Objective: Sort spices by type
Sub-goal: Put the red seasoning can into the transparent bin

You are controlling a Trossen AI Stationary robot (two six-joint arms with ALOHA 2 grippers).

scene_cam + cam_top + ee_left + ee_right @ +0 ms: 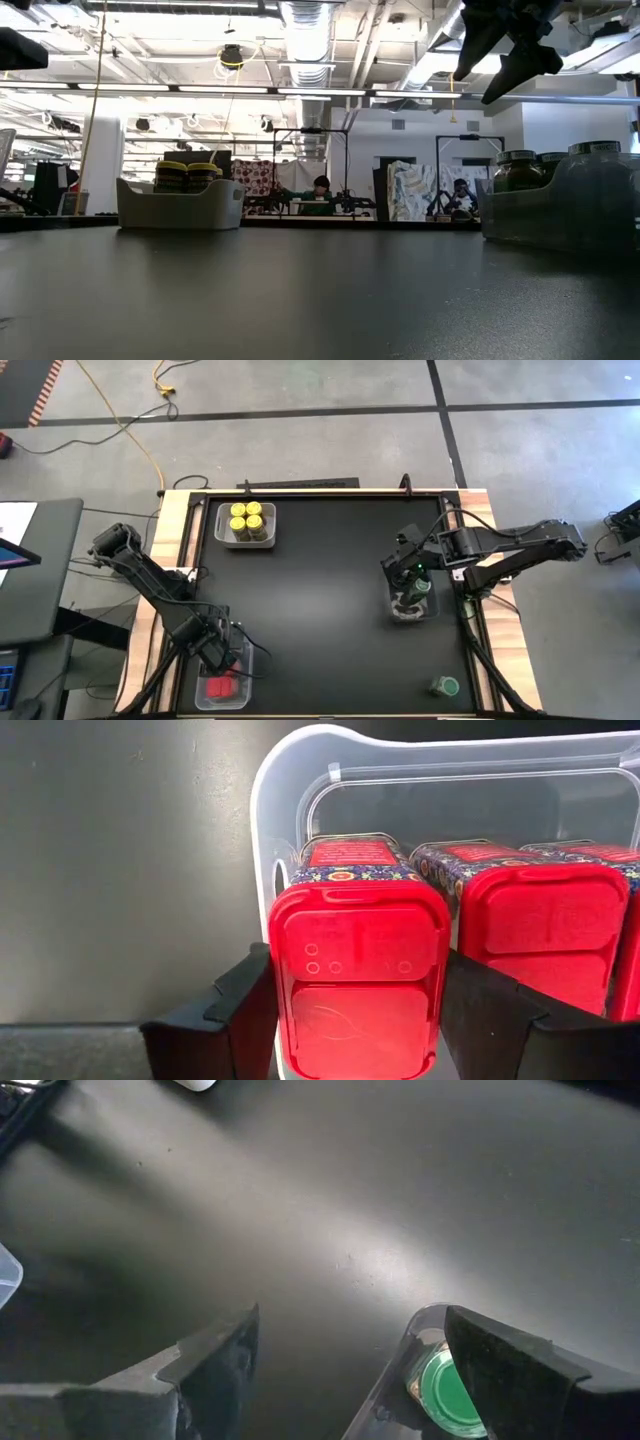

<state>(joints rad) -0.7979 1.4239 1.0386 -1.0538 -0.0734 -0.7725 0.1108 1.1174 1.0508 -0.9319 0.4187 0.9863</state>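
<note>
My left gripper [226,660] is at the table's near left, pointing down into a clear bin [290,780], shut on a red blocky spice container [358,970]. Two more red containers [545,930] stand beside it in that bin. My right gripper [350,1330] hangs open, with nothing between its fingers, above a clear bin [432,612] of green-lidded jars [450,1392] at the right. Several yellow-lidded jars [247,518] stand in a bin at the far left. One green-lidded jar [444,686] sits alone on the table at the near right. My left gripper pinches the red container between its two fingers [245,1010], on two opposite sides just below the red lid [300,1020]. The fingers come from above, pointing down. The container stays upright with its lid up, inside the bin beside the others. Its bottom is hidden.
The middle of the black table [320,600] is bare. A raised frame runs along the table's edges [470,630]. In the low view the bin of yellow jars [180,205] and the bin of green jars [560,205] stand apart at left and right.
</note>
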